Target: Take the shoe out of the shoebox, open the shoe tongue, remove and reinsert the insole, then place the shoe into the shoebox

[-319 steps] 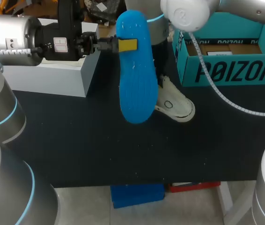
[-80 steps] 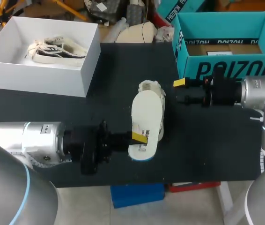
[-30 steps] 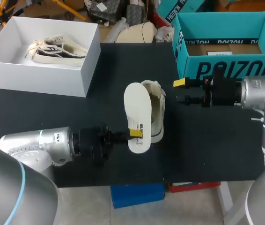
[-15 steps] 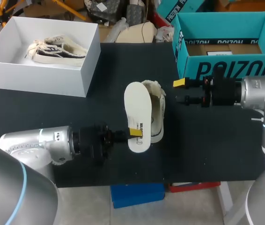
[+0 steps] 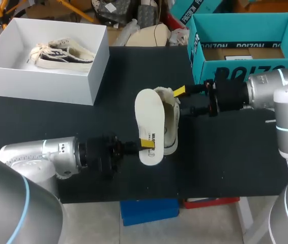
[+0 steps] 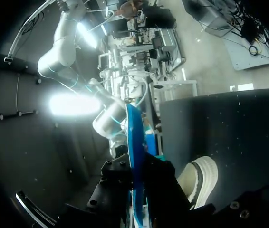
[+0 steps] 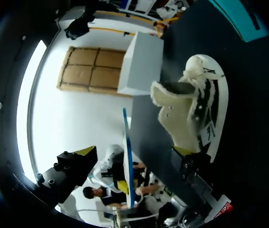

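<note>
my left gripper [image 5: 145,144] was pinched tight on the near end of the insole [image 5: 150,117]. only one yellow tip showed, and the other finger was hidden beneath. the insole covered the left side of the shoe [image 5: 173,122], and in my left wrist view it was only a thin blue edge. shoe and insole lay mid-table [image 5: 83,132], long axes running from near edge to far. the shoe's fuzzy collar faced my right gripper [image 5: 182,100], but i couldn't tell which end was the toe. that gripper stood wide open at the shoe's far end, holding nothing. the shoebox [image 5: 197,56] was near behind it and the white box [image 5: 47,86] well apart.
</note>
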{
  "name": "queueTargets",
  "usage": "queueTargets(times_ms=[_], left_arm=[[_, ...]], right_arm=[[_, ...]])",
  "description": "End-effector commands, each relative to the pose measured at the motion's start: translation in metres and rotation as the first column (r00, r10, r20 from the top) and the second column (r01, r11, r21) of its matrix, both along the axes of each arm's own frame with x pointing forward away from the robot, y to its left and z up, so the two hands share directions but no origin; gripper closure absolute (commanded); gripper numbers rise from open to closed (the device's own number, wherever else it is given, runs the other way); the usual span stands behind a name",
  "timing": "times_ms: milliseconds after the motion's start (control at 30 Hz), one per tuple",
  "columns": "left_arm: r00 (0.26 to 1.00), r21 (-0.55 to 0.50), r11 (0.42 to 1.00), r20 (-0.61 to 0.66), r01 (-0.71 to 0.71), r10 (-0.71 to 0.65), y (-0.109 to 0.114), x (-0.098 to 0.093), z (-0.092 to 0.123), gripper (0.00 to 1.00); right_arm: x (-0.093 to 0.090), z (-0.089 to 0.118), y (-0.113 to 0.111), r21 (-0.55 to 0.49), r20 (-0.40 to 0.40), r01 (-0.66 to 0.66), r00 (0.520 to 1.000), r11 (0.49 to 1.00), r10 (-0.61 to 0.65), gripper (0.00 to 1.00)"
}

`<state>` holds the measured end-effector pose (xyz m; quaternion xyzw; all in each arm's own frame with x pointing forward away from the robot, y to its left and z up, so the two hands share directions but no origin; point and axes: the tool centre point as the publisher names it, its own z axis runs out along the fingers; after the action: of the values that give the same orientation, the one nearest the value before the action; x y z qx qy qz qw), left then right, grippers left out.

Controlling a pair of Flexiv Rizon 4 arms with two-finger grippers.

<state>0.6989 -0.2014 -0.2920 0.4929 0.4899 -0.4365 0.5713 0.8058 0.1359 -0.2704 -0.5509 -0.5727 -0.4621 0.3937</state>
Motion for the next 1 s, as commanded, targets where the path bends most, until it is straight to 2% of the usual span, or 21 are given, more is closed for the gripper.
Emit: queueTargets(times_ms=[33,67,133,167,200,267,333,367,433,533,700,1000], left_arm=[[1.000,0.005,1.000,0.002,-0.006,0.006,-0.001,-0.002,0.001,1.00],[1.000,0.005,1.000,0.002,-0.006,0.006,-0.001,-0.002,0.001,1.00],[1.000,0.005,1.000,0.002,-0.006,0.006,-0.001,-0.002,0.001,1.00],[1.000,0.005,1.000,0.002,-0.006,0.006,-0.001,-0.002,0.001,1.00],[1.000,0.005,1.000,0.002,-0.006,0.006,-0.001,-0.002,0.001,1.00],[1.000,0.005,1.000,0.002,-0.006,0.006,-0.001,-0.002,0.001,1.00],[1.000,0.005,1.000,0.002,-0.006,0.006,-0.001,-0.002,0.001,1.00],[1.000,0.005,1.000,0.002,-0.006,0.006,-0.001,-0.002,0.001,1.00],[1.000,0.005,1.000,0.002,-0.006,0.006,-0.001,-0.002,0.001,1.00],[1.000,0.005,1.000,0.002,-0.006,0.006,-0.001,-0.002,0.001,1.00],[1.000,0.005,1.000,0.002,-0.006,0.006,-0.001,-0.002,0.001,1.00],[1.000,0.005,1.000,0.002,-0.006,0.006,-0.001,-0.002,0.001,1.00]], right_arm=[[-0.005,-0.005,0.020,0.004,0.006,0.022,1.000,1.000,-0.022,0.18],[-0.007,-0.006,0.022,0.006,0.002,0.023,1.000,1.000,-0.023,0.23],[-0.010,-0.007,0.028,0.011,-0.001,0.026,1.000,1.000,-0.026,0.17],[-0.012,-0.007,0.031,0.015,-0.005,0.028,1.000,0.999,-0.028,0.20],[-0.014,-0.008,0.033,0.019,-0.007,0.031,1.000,0.999,-0.030,0.28],[-0.017,-0.010,0.040,0.024,-0.009,0.033,0.999,0.999,-0.032,0.25],[-0.018,-0.013,0.046,0.034,-0.011,0.034,0.999,0.999,-0.034,0.29],[-0.019,-0.014,0.050,0.036,-0.011,0.033,0.999,0.999,-0.032,0.31],[-0.018,-0.017,0.056,0.047,-0.013,0.024,1.000,0.999,-0.024,0.45],[-0.018,-0.018,0.064,0.050,-0.014,0.014,1.000,0.999,-0.014,0.51],[-0.020,-0.018,0.072,0.050,-0.012,-0.002,1.000,0.999,0.003,0.50],[-0.021,-0.018,0.081,0.047,-0.004,-0.030,1.000,0.998,0.031,0.55]])
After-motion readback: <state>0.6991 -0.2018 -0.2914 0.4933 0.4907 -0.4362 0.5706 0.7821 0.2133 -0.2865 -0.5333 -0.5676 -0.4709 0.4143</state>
